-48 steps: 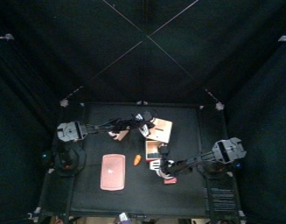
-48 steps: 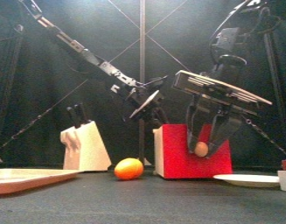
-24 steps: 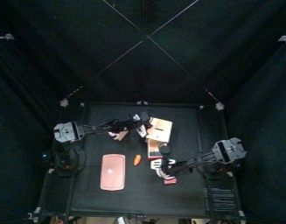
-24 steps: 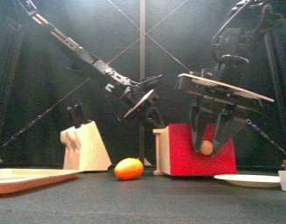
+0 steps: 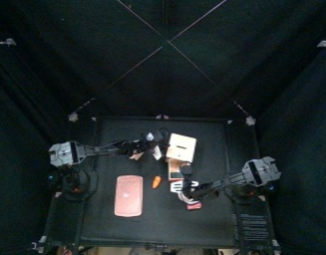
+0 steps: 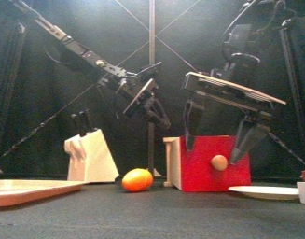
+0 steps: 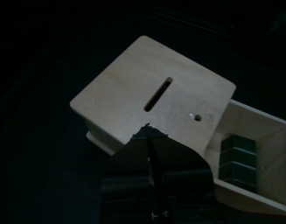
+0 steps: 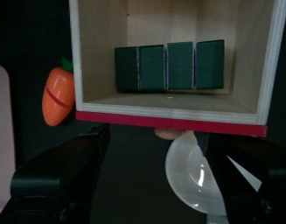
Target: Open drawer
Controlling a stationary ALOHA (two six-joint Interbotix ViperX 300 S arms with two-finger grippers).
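Now the drawer is out, so the right gripper, jaws wide above its knob, should back off straight; the left gripper looks narrow.

Dim all around me; black curtains swallow the light. Light from above brightens the drawer top, while my fingers stay dark, soft-edged silhouettes.

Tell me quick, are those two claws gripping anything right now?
Left gripper: nearly closed, holding nothing.
Right gripper: open, holding nothing, in front of the drawer.
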